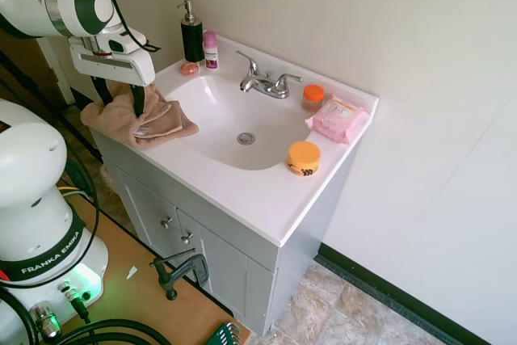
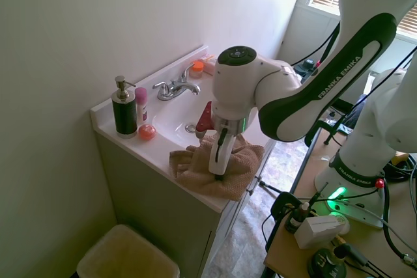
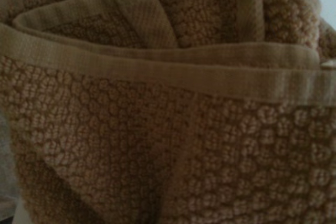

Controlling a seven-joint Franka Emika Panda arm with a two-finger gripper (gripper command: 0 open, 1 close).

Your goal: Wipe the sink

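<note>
The sink (image 1: 218, 111) is a glossy white oval basin set in a white vanity top, with a round metal drain (image 1: 245, 138) and a chrome faucet (image 1: 265, 82) behind it. A crumpled tan towel (image 1: 166, 119) lies on the vanity's left edge, partly hanging over the front (image 2: 241, 161). My gripper (image 1: 121, 96) is pushed down into the towel, open, with a raised fold between its dark fingers (image 1: 139, 101). The towel's knobbly weave (image 3: 157, 145) fills the wrist view. In the second exterior view the gripper (image 2: 220, 164) sinks into the cloth.
A black soap dispenser (image 1: 192, 36) and a pink bottle (image 1: 211, 49) stand at the back left corner. An orange jar (image 1: 304, 157), a pink wipes pack (image 1: 338, 118) and a small orange-lidded jar (image 1: 313, 96) sit on the right rim. A bin (image 2: 127, 258) stands beside the cabinet.
</note>
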